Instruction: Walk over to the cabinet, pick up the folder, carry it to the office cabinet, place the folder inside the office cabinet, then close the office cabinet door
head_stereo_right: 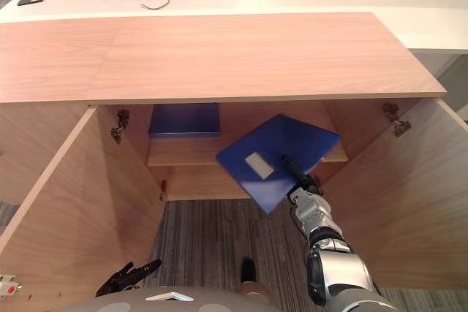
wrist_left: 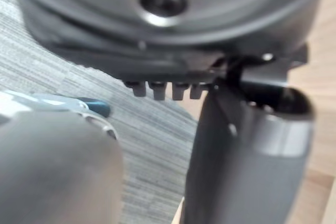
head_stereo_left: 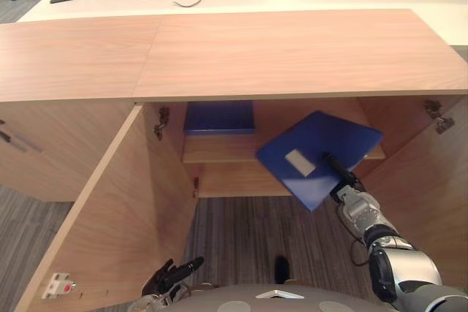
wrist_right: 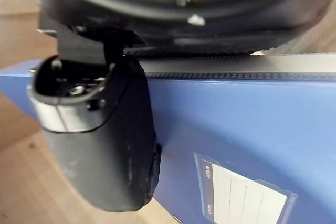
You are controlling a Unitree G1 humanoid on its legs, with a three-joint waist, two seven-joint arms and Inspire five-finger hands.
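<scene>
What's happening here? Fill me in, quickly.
The right hand pinches a blue folder, thumb on top, and holds it in the open cabinet. The folder's far part is over the shelf; its near corner sticks out past the shelf's front. A second folder lies further back on the shelf, to the left. The left door and right door stand open. The left hand hangs low by the left door, open and holding nothing.
</scene>
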